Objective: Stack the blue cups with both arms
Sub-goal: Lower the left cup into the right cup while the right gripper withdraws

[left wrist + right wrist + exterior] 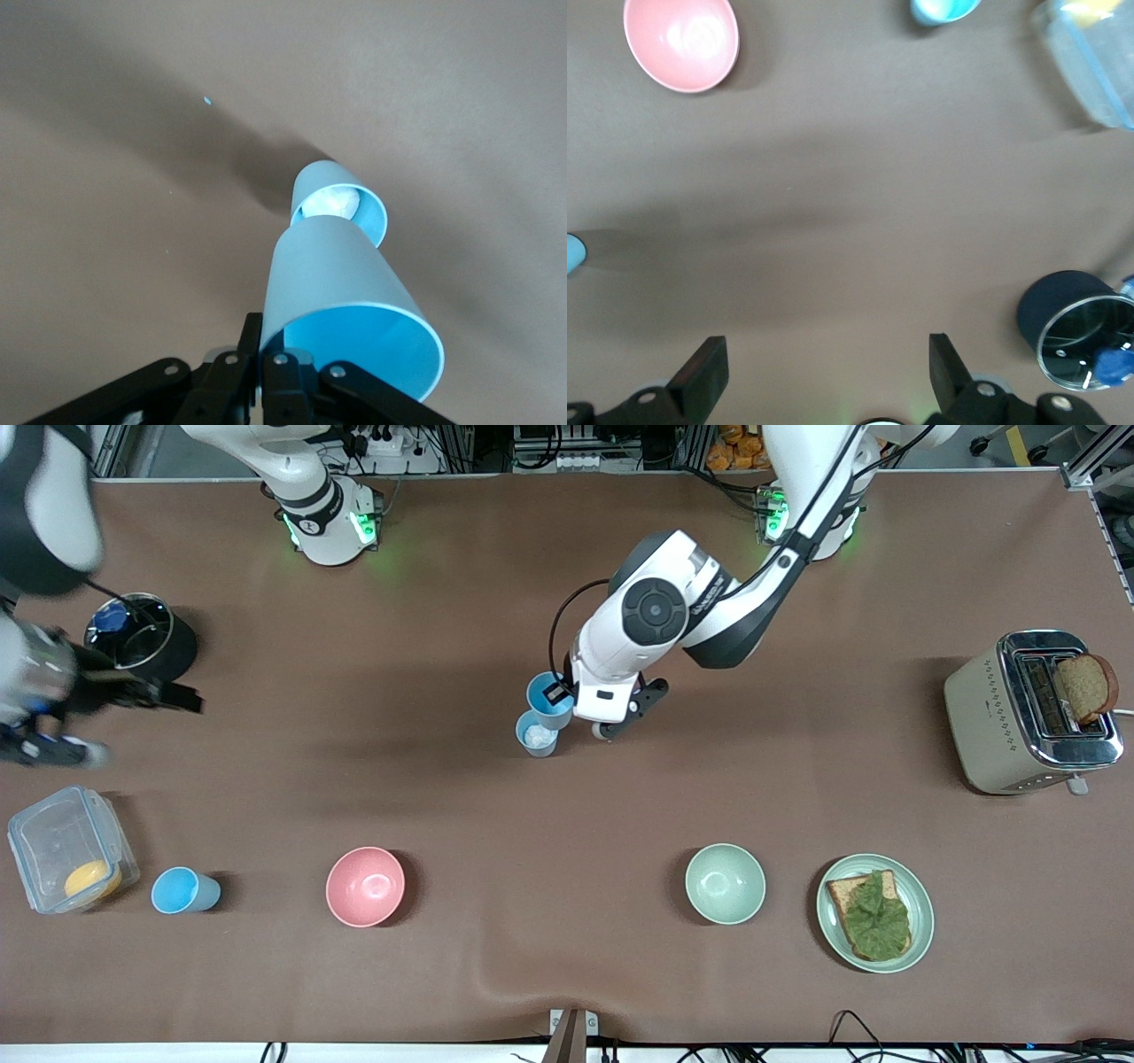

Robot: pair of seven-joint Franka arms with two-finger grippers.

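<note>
The left gripper is mostly hidden under its own white wrist in the front view; still, both that view and the wrist view show its fingers pinched tight on the rim of a blue cup, held tilted in the air over the middle of the table. Just below it stands a paler blue cup, upright on the table, with something white inside that is hard to make out. The right gripper hangs with its jaws spread wide and empty near the black container at the right arm's end, blurred and partly cut off in the front view. A third blue cup stands beside the clear plastic box.
</note>
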